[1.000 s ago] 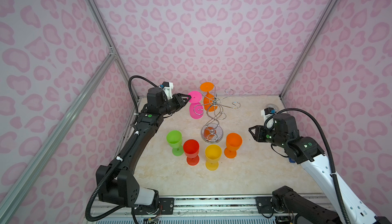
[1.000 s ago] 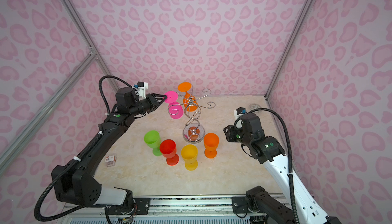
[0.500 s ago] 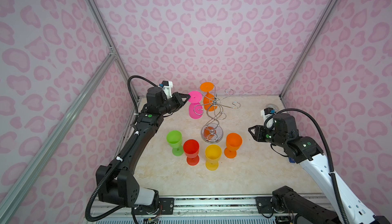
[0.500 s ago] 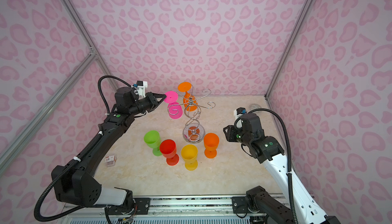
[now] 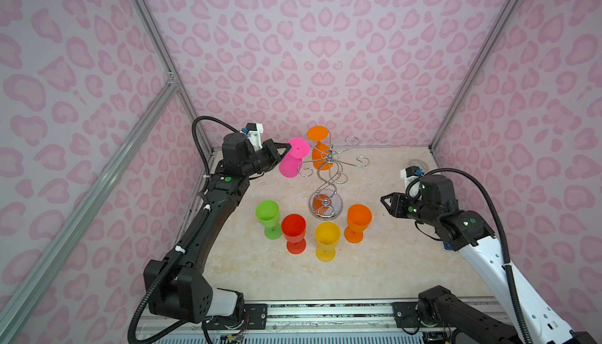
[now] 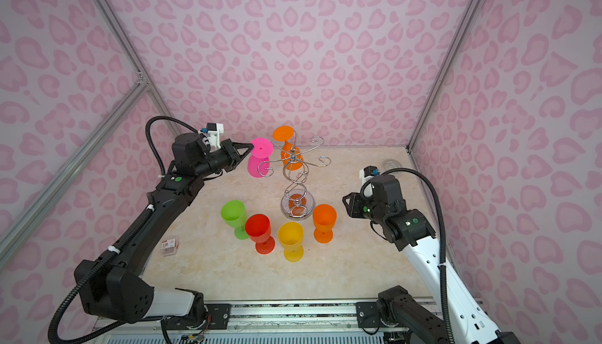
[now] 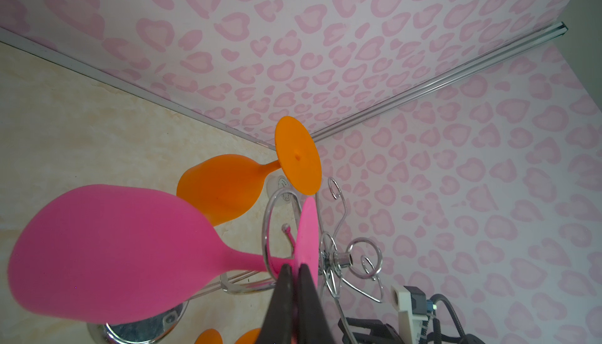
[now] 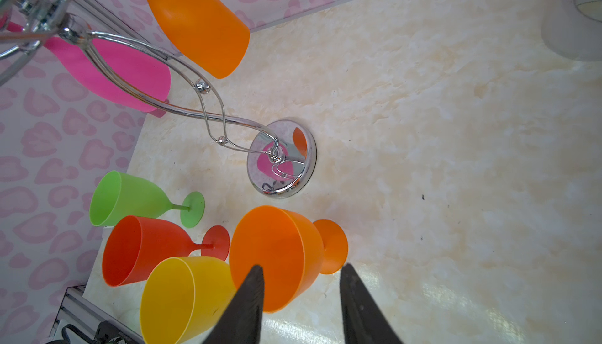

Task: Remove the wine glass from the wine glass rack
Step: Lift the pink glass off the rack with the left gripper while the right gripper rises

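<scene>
Left gripper jaws are closer than a second ago and now pinch the foot of the pink wine glass. It hangs inverted on the wine glass rack, with the hanging orange glass just beside. Right gripper is part-spread and empty, over the table.

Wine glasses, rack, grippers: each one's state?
pink glass: hanging inverted, foot gripped
hung orange glass: hanging inverted, untouched
green glass: upright
red glass: upright
yellow glass: upright
standing orange glass: upright
wine glass rack: upright
left gripper: shut on pink glass
right gripper: open, empty

text: none legible | white roll print: blurred | small packet: unreadable
</scene>
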